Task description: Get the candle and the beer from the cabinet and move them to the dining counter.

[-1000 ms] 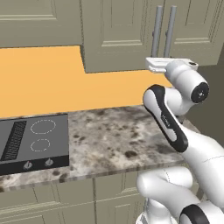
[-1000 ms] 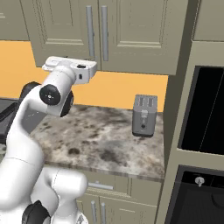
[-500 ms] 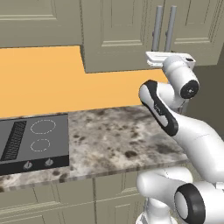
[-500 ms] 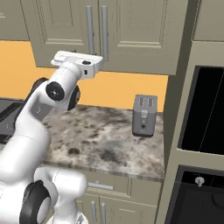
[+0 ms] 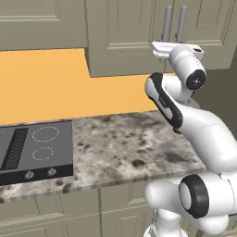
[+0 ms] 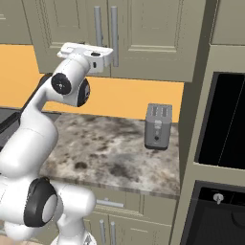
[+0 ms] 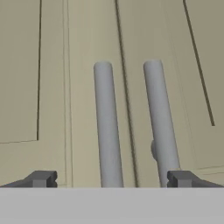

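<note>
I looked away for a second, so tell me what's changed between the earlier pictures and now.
The arm has lifted and reached forward, bringing the claw up close to the two bar handles of the cabinet. The claw stayed open and has gripped nothing. The cabinet doors are still shut, and the toaster and cooktop haven't moved.

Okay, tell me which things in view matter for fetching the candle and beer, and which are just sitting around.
Part of the job:
- grey-beige wall cabinet, doors shut
- its two vertical grey metal bar handles
- open two-finger gripper, facing the handles

Just lying about:
- grey metal toaster
- black cooktop
- speckled granite worktop
- dark wall oven
</note>
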